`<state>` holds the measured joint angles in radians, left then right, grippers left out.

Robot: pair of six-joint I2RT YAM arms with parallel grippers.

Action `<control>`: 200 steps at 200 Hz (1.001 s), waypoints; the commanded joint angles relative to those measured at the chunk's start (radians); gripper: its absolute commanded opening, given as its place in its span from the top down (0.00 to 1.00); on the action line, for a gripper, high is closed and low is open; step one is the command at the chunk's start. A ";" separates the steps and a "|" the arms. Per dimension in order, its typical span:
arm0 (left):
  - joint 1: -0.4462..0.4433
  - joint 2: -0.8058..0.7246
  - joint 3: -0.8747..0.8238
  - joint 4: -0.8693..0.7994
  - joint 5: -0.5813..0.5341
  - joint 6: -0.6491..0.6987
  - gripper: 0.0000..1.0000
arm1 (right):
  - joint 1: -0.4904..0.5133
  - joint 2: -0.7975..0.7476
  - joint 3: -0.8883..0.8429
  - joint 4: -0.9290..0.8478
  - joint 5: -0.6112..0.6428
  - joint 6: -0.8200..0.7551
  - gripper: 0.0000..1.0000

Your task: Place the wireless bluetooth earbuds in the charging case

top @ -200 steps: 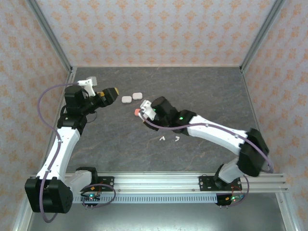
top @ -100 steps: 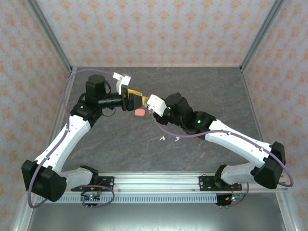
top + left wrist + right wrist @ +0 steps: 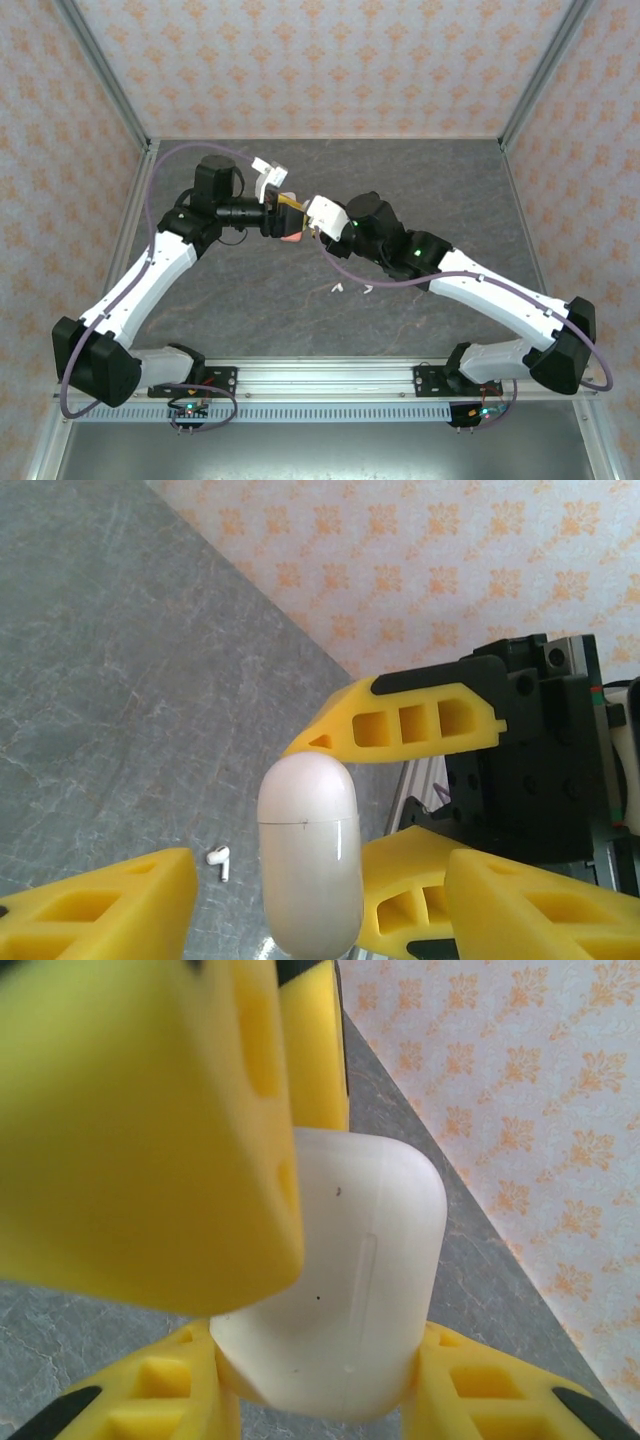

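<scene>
A rounded charging case, white, is pinched at its sides by my right gripper, which is shut on it. From above the case is mostly hidden where the two grippers meet. In the left wrist view the case stands closed between my left gripper's wide-apart yellow fingers; that gripper is open and straddles it. Two white earbuds lie on the table nearer the bases. One earbud lies below the case.
The dark grey table is walled by patterned panels at the back and sides. The right gripper's black body sits close in front of the left wrist camera. Both arms crowd the table's middle, left of centre.
My left arm has swung in from the far left and brought its open fingers around the case. My right arm rose, still holding the case.
</scene>
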<state>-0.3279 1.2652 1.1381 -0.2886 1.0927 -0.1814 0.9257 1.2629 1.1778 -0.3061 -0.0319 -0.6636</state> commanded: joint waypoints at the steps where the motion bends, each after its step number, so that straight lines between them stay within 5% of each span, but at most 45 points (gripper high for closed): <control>1: -0.011 0.013 0.028 -0.006 0.042 0.021 0.39 | -0.005 -0.029 0.036 0.018 -0.014 0.004 0.64; 81: -0.026 0.038 0.060 -0.035 0.075 0.054 0.79 | -0.013 -0.030 0.032 0.006 -0.047 0.023 0.61; 117: -0.035 0.018 0.049 -0.013 0.050 0.061 0.86 | -0.068 -0.050 0.022 -0.032 -0.118 0.083 0.43; 162: -0.084 -0.081 -0.066 0.228 -0.103 0.031 0.89 | -0.233 -0.135 -0.053 -0.007 -0.405 0.259 0.11; 200: -0.122 -0.128 -0.182 0.475 -0.244 -0.022 0.96 | -0.359 -0.199 -0.151 0.149 -0.682 0.446 0.01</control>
<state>-0.4324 1.1545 1.0077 -0.0483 0.9604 -0.1646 0.6147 1.1004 1.0763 -0.2825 -0.4633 -0.3801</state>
